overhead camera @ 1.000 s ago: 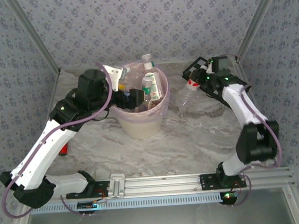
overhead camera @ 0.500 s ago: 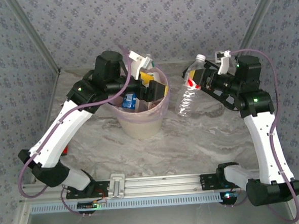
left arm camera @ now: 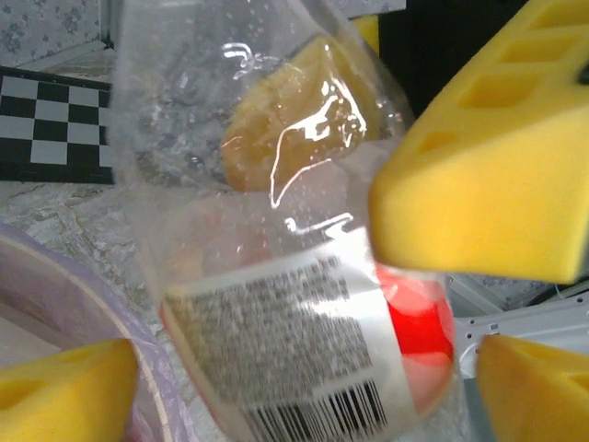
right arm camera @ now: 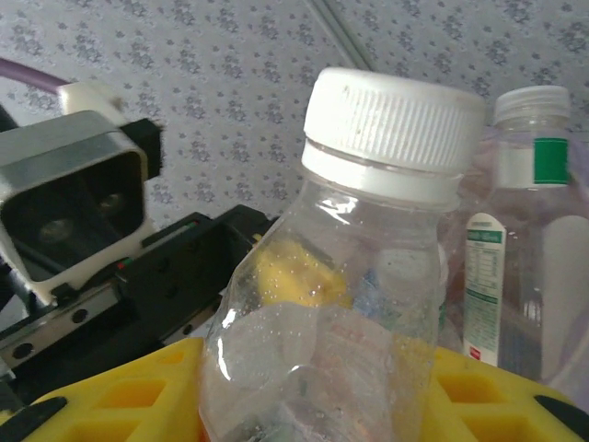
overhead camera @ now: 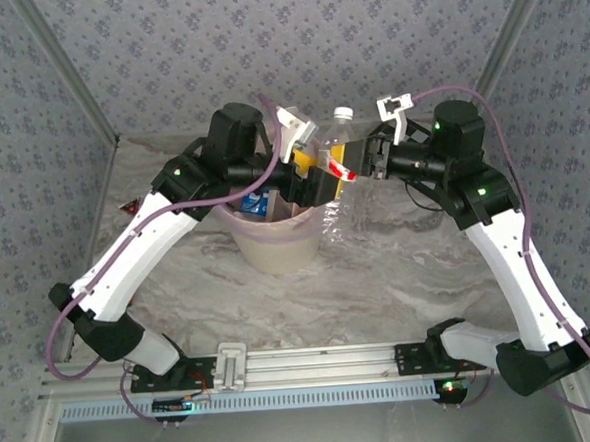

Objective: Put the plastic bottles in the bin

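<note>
A clear plastic bottle (overhead camera: 341, 134) with a red label and a white cap hangs upright just right of the bin (overhead camera: 277, 250). My right gripper (overhead camera: 358, 167) is shut on its middle, with the yellow fingers (right arm camera: 110, 396) on either side of the bottle (right arm camera: 368, 276). My left gripper (overhead camera: 313, 180) reaches over the bin's right rim. It stands open, its pads (left arm camera: 64, 387) flanking the same bottle (left arm camera: 304, 350) with a small gap on each side. More bottles (overhead camera: 257, 201) lie inside the pink-lined bin; one with a green band (right arm camera: 529, 230) shows behind the held bottle.
The bin's pink rim (left arm camera: 55, 285) lies below my left gripper. A chequered board (left arm camera: 51, 120) leans at the back. A small red triangle (overhead camera: 129, 204) sits by the left wall. The marble tabletop (overhead camera: 379, 286) stretches in front of the bin.
My right arm lifted the red-labelled bottle off the table and carried it left to the bin's edge. My left gripper moved right around the bottle.
</note>
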Controlling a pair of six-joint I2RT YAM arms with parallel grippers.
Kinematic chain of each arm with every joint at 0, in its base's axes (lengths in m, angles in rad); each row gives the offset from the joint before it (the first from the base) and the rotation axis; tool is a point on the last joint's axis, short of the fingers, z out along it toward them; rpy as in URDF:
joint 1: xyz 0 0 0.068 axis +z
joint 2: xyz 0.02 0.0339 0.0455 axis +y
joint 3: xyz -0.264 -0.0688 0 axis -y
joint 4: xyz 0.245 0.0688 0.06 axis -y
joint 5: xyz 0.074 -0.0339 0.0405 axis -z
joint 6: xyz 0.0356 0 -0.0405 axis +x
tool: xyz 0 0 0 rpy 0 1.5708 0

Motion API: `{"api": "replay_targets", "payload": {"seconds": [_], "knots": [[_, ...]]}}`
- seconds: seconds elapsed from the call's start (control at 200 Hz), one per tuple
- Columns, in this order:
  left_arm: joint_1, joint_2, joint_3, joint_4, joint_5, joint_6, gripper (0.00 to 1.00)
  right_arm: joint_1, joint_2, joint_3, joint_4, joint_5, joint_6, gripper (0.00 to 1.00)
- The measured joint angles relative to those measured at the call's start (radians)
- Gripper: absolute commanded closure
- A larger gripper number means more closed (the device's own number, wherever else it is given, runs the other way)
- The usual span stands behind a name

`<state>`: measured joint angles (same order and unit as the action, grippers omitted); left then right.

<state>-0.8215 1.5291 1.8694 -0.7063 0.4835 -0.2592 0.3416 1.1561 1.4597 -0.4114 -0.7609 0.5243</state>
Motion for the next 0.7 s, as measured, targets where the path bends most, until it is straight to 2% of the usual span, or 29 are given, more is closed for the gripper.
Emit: {"api": "replay_targets", "payload": {"seconds": [0.12,0.185,0.275,0.42,0.495,0.6,0.7], "knots": [[-0.005,0.006,0.001,0.003,0.014,0.006,0.37,0.011,0.005,0.000,0.005,0.012,0.000,0.53],[-0.003,0.006,0.001,0.005,0.016,0.001,0.42,0.011,0.006,0.002,0.007,0.014,0.000,0.52],[-0.003,0.005,0.001,0.011,0.010,-0.003,0.45,0.012,0.011,0.005,0.013,0.015,0.000,0.43],[-0.003,0.005,0.001,0.014,-0.014,0.003,0.47,0.014,0.025,0.025,-0.002,0.043,-0.020,0.13],[0.002,0.002,0.000,0.014,-0.039,0.009,0.48,0.014,0.031,0.048,-0.035,0.074,-0.043,0.02],[0.031,-0.018,0.000,0.008,-0.070,0.017,0.50,0.007,0.027,0.078,-0.090,0.127,-0.081,0.00],[0.117,-0.067,-0.003,-0.010,-0.105,0.016,0.54,-0.020,0.010,0.080,-0.134,0.172,-0.106,0.00]]}}
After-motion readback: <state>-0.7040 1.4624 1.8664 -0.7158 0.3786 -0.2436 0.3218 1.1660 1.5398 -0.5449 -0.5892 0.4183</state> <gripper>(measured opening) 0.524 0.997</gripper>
